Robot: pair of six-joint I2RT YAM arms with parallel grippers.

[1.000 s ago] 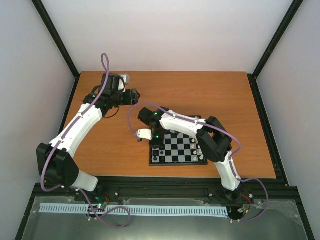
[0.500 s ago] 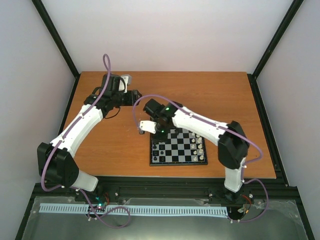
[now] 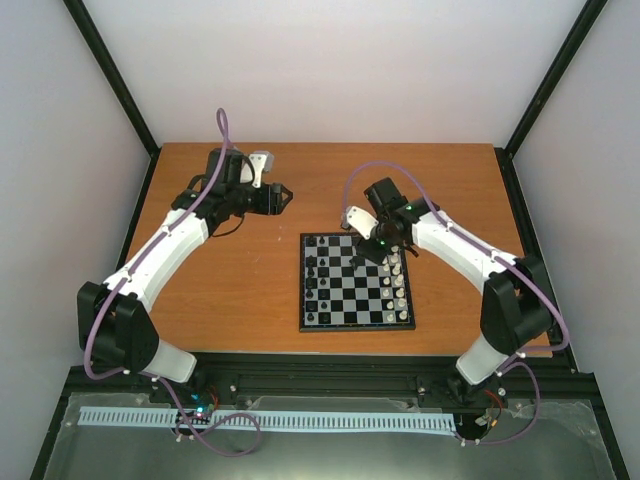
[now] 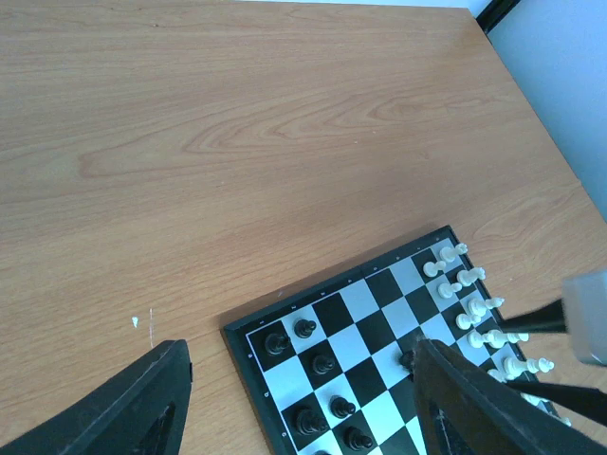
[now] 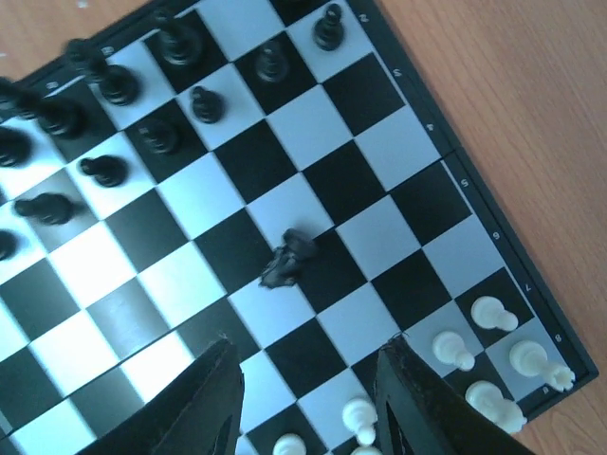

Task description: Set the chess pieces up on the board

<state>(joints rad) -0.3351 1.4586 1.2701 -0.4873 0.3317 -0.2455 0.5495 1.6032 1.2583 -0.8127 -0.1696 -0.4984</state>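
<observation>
Right tool [image 5: 308, 349], jaws apart, hovers near a toppled black piece [image 5: 289, 258].

Bright, even light fills every view, and shadows on the tabletop [image 3: 250, 280] are faint. The board [image 5: 379, 142] carries pale glare toward 8 o'clock. Black pieces [image 5: 71, 52] at 10 o'clock smear with blur. The left claw [image 4: 302, 355] looks dark and soft-edged.

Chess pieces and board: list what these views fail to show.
- Right wrist view: the toppled black chess piece mid-board is too blurred to name; the black-and-grey checkered chessboard runs off the left and bottom edges.
- Left wrist view: a dark finger of the left gripper covers part of the board; the bottom edge cuts more.
- Top external view: the chessmen are too small to type.
</observation>
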